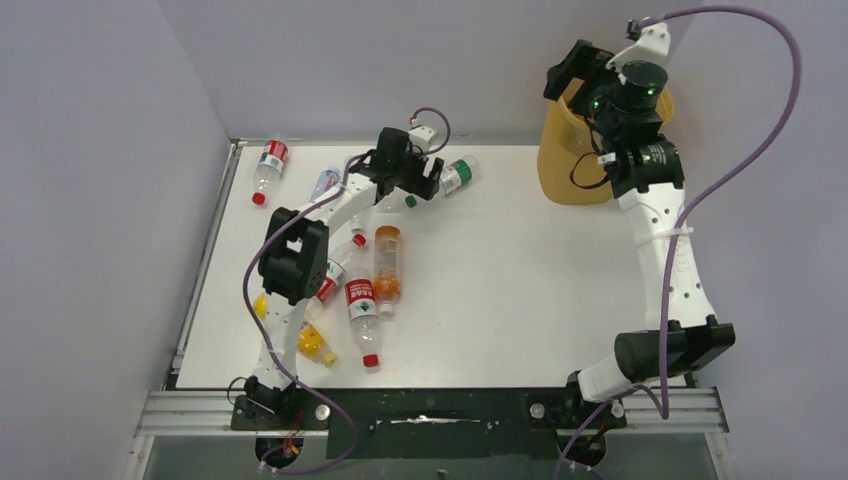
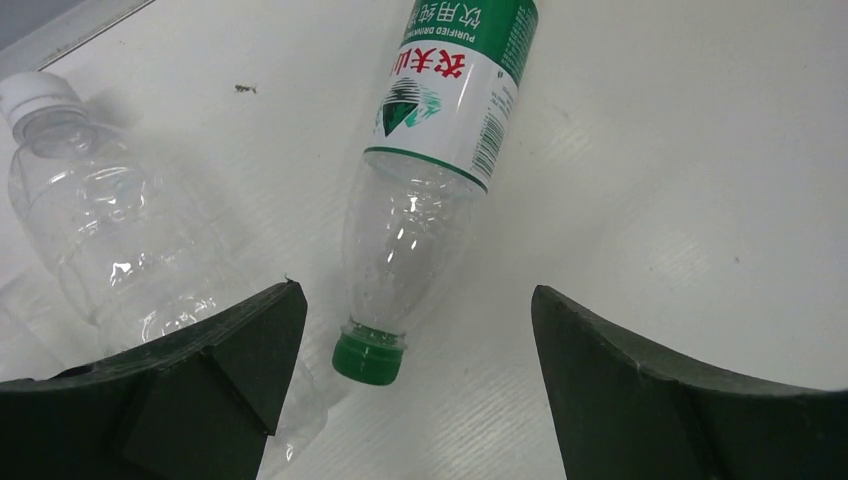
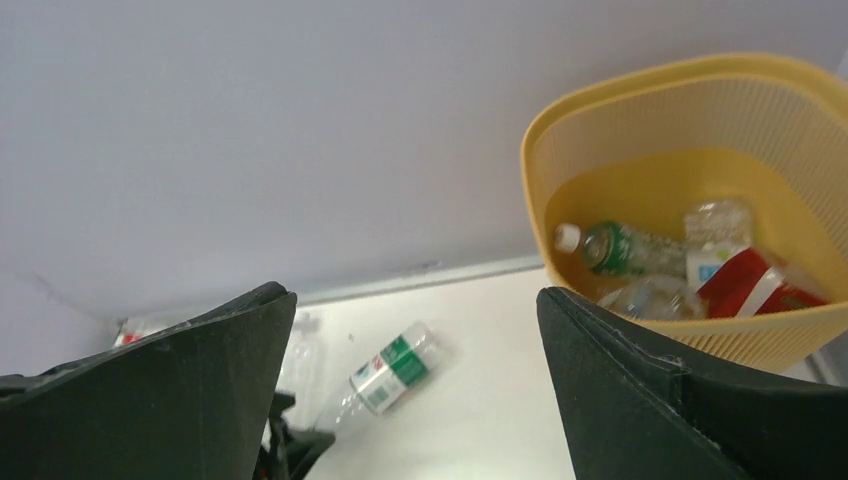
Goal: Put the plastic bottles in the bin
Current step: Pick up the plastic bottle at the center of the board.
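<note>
At the far middle of the desk (image 1: 520,280), the left hand (image 2: 415,297) hangs low over a clear bottle with a green-and-white label (image 2: 450,100). That bottle lies on its side, green cap toward the wrist camera.
- Left hand: fingers spread wide, nothing between them gripped. The cap end lies in the gap, nearer the left finger; no contact visible.
- Just beside it lies a crumpled clear bottle with a white cap (image 2: 110,230), partly under the left finger.

Far right corner: the yellow-orange bin (image 1: 560,160) stands upright. The right hand (image 1: 568,72) is held up by its rim.
- Right hand (image 3: 415,297): fingers wide apart, empty.
- Inside the bin (image 3: 690,70), on the bottom: a green bottle with a white cap (image 3: 615,248), a clear bottle with a pale label (image 3: 715,230), and red-labelled plastic (image 3: 755,285). I cannot tell the exact count.

Left part of the desk, all lying flat:
- a red-labelled bottle (image 1: 270,165) near the far left edge
- an orange bottle (image 1: 387,262)
- a clear bottle with red label and red cap (image 1: 363,310) just beside it
- a yellow bottle (image 1: 315,345) near the left arm's base
- others partly hidden under the left arm
</note>
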`<state>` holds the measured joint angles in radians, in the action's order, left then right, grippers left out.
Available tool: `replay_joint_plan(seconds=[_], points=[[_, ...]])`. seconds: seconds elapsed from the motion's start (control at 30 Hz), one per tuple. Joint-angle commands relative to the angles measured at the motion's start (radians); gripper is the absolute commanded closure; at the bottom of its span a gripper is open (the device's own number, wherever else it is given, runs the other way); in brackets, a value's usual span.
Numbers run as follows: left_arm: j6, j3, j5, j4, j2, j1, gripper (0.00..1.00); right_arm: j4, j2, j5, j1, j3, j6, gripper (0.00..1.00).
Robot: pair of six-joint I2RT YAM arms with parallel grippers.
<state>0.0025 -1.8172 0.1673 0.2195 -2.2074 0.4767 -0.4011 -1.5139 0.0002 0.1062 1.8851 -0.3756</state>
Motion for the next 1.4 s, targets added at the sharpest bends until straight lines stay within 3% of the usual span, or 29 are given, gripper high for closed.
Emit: replay_joint_plan(seconds=[0.0, 0.47, 0.93, 1.13, 1.3, 1.37], points=[[0.073, -0.098, 0.044, -0.084, -0.053, 0.000, 0.16, -0.055, 0.039, 0.034, 0.092, -0.060, 0.018, 0.03], [0.066, -0.270, 0.133, -0.142, -0.234, -0.001, 0.15, -0.197, 0.054, 0.036, 0.173, -0.068, 0.024, 0.03], [0.030, -0.370, 0.117, -0.151, -0.361, 0.003, 0.15, -0.226, 0.032, 0.012, 0.216, -0.103, 0.011, 0.03], [0.021, -0.360, 0.093, -0.144, -0.370, 0.005, 0.23, -0.217, 0.036, 0.006, 0.229, -0.132, 0.005, 0.03], [-0.001, -0.367, 0.088, -0.140, -0.360, 0.001, 0.47, -0.217, 0.054, 0.008, 0.229, -0.156, 0.003, 0.03], [-0.010, -0.370, 0.091, -0.130, -0.350, 0.000, 0.51, -0.217, 0.063, 0.012, 0.230, -0.169, 0.002, 0.03]])
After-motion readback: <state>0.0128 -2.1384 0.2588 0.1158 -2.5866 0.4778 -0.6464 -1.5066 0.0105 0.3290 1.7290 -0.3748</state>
